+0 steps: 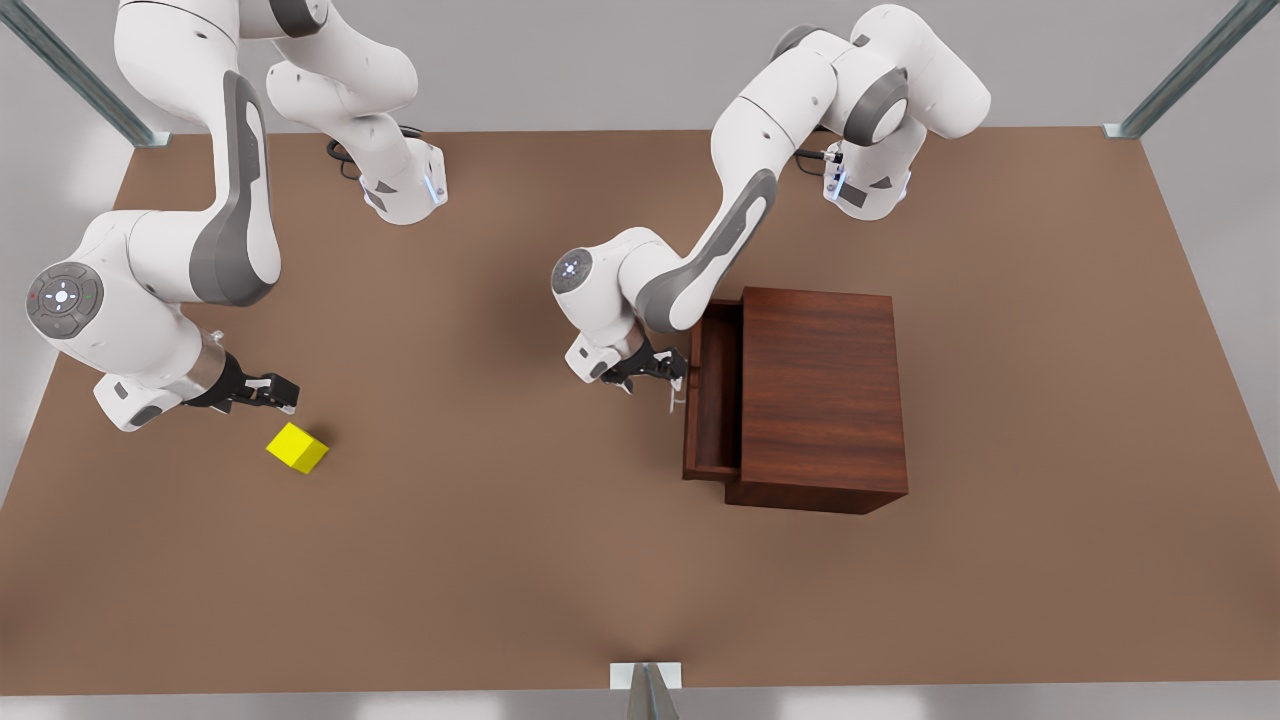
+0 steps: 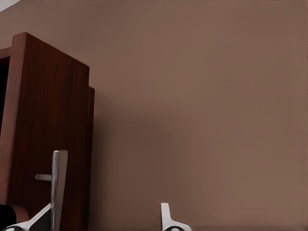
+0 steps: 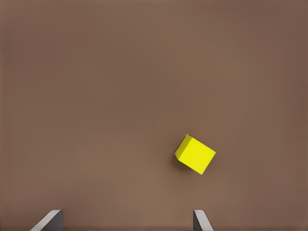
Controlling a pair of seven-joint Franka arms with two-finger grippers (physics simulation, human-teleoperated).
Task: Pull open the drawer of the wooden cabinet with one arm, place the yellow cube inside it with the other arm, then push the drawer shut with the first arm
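The wooden cabinet [image 1: 820, 390] stands right of the table's middle in the front view. Its drawer [image 1: 715, 400] is slid out toward the front view's left, and the inside looks bare. My left gripper [image 1: 672, 385] is at the drawer's front panel [image 2: 48, 120], open. The silver handle [image 2: 59, 183] lies just beside one fingertip [image 2: 45, 217]. The yellow cube [image 1: 297, 447] rests on the table at the front view's left. My right gripper [image 1: 280, 392] hovers open just above and beside it. In the right wrist view the cube [image 3: 195, 154] lies ahead of the fingers, off to one side.
The brown table [image 1: 500, 560] spreads wide between the cube and the cabinet. Both arm bases [image 1: 405, 190] sit along the far edge. Metal frame posts [image 1: 645, 690] stand at the table's corners and front edge.
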